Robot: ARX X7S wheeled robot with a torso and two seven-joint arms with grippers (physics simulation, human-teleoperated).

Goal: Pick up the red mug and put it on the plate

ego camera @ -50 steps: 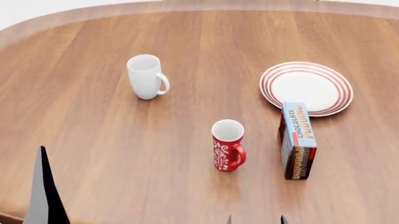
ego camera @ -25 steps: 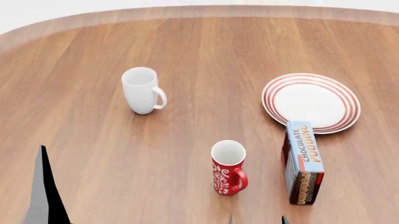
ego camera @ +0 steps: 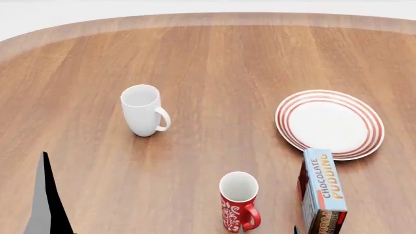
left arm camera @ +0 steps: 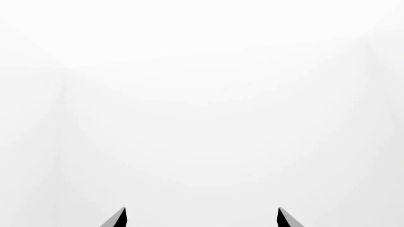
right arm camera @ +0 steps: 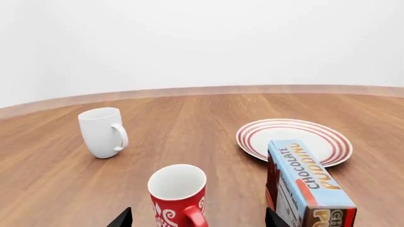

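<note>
Satin wood-grain table, glossy ceramic-looking red mug & plate, printed cardboard pudding box.

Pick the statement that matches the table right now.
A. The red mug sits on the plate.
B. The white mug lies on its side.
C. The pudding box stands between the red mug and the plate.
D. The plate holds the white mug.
C. The pudding box stands upright just right of the red mug, with the plate behind it; the plate carries nothing and the white mug stands upright far left.
</note>
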